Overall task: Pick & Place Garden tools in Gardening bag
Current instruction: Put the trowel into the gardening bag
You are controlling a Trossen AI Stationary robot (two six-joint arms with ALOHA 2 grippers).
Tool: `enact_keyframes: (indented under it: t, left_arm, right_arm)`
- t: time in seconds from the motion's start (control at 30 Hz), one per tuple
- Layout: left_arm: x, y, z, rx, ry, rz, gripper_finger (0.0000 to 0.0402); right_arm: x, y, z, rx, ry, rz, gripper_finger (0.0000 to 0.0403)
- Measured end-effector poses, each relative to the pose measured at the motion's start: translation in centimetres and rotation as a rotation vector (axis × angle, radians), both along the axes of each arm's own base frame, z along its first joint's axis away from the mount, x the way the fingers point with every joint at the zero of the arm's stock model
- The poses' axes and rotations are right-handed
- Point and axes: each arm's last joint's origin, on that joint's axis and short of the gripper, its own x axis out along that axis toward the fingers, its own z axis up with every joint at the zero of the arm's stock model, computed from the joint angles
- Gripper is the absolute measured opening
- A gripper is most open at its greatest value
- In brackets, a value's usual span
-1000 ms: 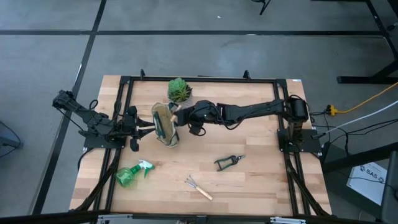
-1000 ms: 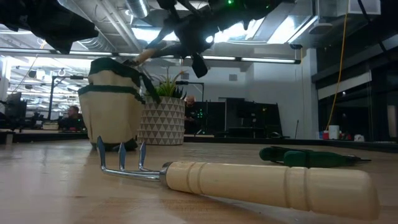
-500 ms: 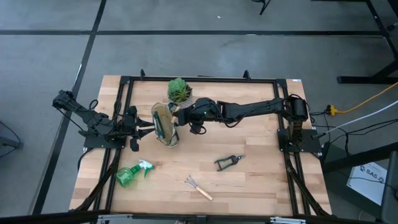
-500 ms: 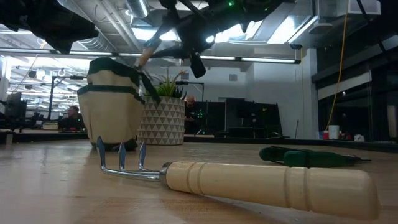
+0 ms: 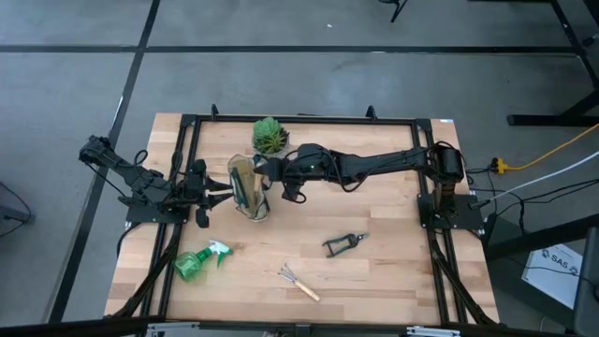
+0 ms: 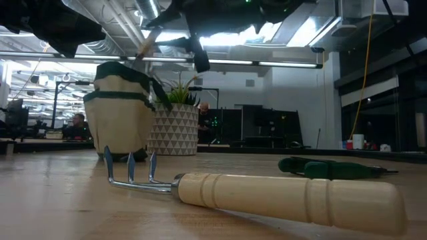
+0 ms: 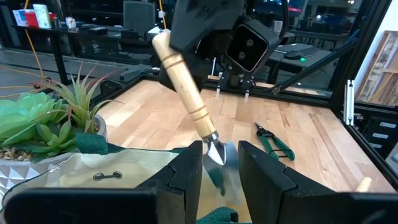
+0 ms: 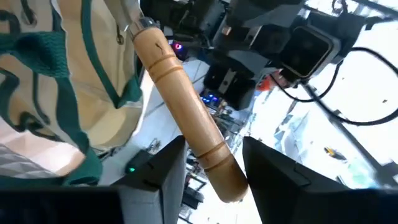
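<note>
Turned wood stands loose in my right gripper [image 8: 208, 171], opened around one trowel [image 7: 186, 93] over the canvas gardening bag [image 5: 249, 187]. One rake [image 5: 299, 282], shears [image 5: 344, 243], bottle [image 5: 201, 260] lie nearer. Left gripper [image 7: 216, 171] apart.

The trowel [image 7: 186, 99] has a smooth turned wooden handle and shiny metal blade. The gardening bag [image 5: 250, 187] is matt cream cloth. The table [image 5: 374, 262] is pale, lightly glossy wood.
</note>
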Motion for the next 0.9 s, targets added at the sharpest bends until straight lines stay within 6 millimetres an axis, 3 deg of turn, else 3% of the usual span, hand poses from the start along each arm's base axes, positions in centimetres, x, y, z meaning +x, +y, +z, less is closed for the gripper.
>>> enact_keyframes:
  t: [0.3,0.57,0.9]
  left_arm:
    - [0.0,0.0,0.0,0.000,0.000,0.000,0.0098]
    - [0.0,0.0,0.0,0.000,0.000,0.000,0.0098]
    - [0.0,0.0,0.0,0.000,0.001,0.000,0.0098]
  right_arm:
    - [0.3,-0.7,-1.1,0.146,0.028,-0.009,0.0161]
    - [0.7,-0.8,-2.3,0.165,0.052,-0.007,0.0161]
    - [0.8,-0.9,-2.1,0.173,0.029,0.025,0.0161]
